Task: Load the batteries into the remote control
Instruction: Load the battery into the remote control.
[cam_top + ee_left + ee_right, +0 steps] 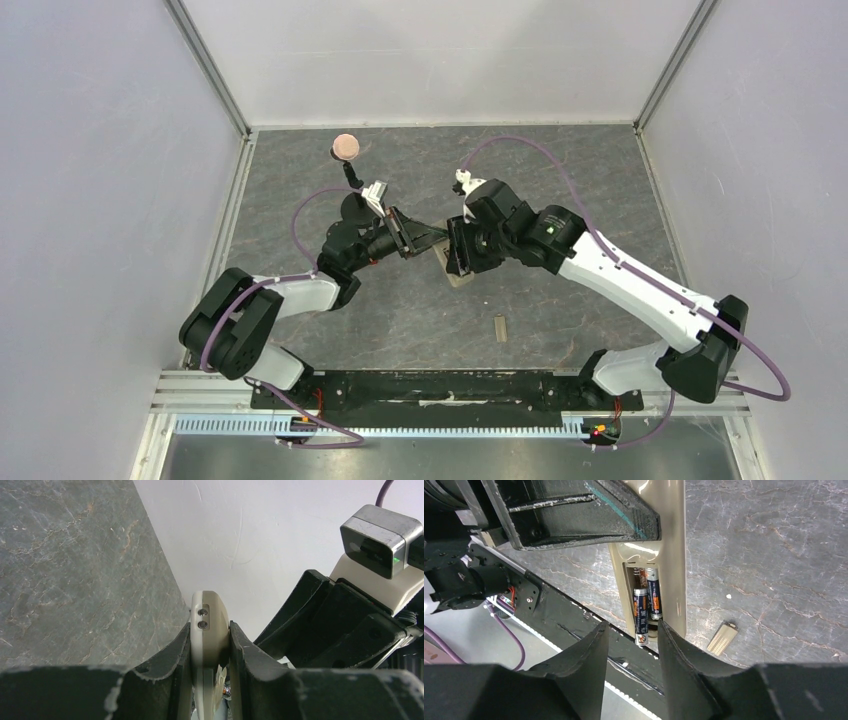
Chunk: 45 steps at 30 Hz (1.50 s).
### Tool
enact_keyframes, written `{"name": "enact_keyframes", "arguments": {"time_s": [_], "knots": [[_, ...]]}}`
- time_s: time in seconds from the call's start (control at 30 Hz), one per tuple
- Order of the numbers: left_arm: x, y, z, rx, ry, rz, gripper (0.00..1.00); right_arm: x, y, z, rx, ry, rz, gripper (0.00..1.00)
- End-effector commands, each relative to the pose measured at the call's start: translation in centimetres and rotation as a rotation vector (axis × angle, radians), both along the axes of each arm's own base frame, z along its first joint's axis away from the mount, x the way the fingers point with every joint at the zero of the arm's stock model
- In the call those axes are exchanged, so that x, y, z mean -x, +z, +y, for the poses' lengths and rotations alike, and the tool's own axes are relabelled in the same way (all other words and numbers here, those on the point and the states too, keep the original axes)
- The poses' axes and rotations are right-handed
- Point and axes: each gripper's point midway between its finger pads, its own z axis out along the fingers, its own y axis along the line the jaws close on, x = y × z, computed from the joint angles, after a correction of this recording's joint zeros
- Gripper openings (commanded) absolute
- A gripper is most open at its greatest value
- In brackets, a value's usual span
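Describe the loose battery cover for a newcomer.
On the grey marbled table, look between its near edge and the tan remote control. The battery cover lies there alone: a small flat beige ribbed rectangle, far shorter than the remote.

- A dark grey marbled surface (560, 180) lay evenly lit.
- Plain white walls (100, 150) enclosed three sides.
- An aluminium rail (200, 390) edged its near side.

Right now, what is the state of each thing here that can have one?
Remote: clamped in left pincer, compartment open.
Batteries: both in the compartment; one seems not fully seated.
Cover: off, lying on the table.
Left pincer: shut on the remote.
Right pincer: open, at the compartment's end.
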Motion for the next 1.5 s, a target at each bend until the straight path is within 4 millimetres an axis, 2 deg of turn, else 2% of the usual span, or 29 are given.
{"name": "enact_keyframes", "arguments": {"time_s": [0.0, 0.2, 0.37, 0.43, 0.67, 0.83, 1.07, 1.47], "knots": [[-0.2, 2.0, 0.2, 0.073, 0.023, -0.019, 0.02, -0.9, 4.1, -0.1, -0.118, -0.056, -0.059, 0.44], [-0.5, 2.8, 0.5, 0.124, 0.043, 0.036, 0.02, -1.6, 5.5, -1.8, -0.192, -0.148, -0.099, 0.48], [-0.7, 4.4, 1.1, 0.213, 0.068, 0.083, 0.02, -1.2, 5.8, -3.1, -0.296, -0.217, -0.127, 0.64], [-0.7, 5.2, 1.4, 0.252, 0.074, 0.099, 0.02, -0.9, 6.1, -3.2, -0.367, -0.231, -0.153, 0.66], [-0.5, 8.1, 2.5, 0.366, 0.093, 0.148, 0.02, -0.6, 7.1, -2.7, -0.593, -0.261, -0.206, 0.67], [-0.2, 9.6, 2.7, 0.385, 0.094, 0.163, 0.02, -0.8, 7.8, -2.3, -0.675, -0.273, -0.217, 0.67], [0.0, 9.6, 3.1, 0.38, 0.11, 0.169, 0.02, -0.6, 10.0, -2.2, -0.746, -0.254, -0.259, 0.67], [0.4, 10.1, 3.5, 0.383, 0.118, 0.158, 0.02, -1.2, 8.8, -1.3, -0.728, -0.25, -0.231, 0.66]]}}
